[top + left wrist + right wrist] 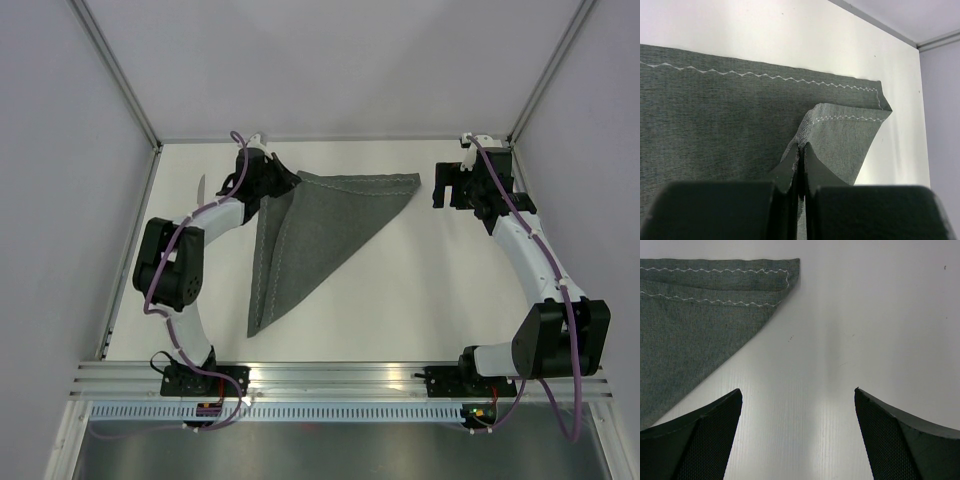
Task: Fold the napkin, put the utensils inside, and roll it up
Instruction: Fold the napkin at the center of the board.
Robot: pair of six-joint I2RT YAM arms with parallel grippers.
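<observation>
The dark grey napkin (310, 235) lies on the white table folded into a triangle, one point near the far right, one at the near left. My left gripper (287, 184) is shut on the napkin's far-left corner, which is lifted and bent over; the left wrist view shows the cloth (740, 120) pinched between the jaws. My right gripper (447, 188) is open and empty just right of the napkin's far-right corner (785, 270), apart from it. A utensil (200, 188) lies left of the left arm, partly hidden.
The table's far edge and the grey walls (330, 60) stand close behind both grippers. The metal rail (340, 378) runs along the near edge by the arm bases.
</observation>
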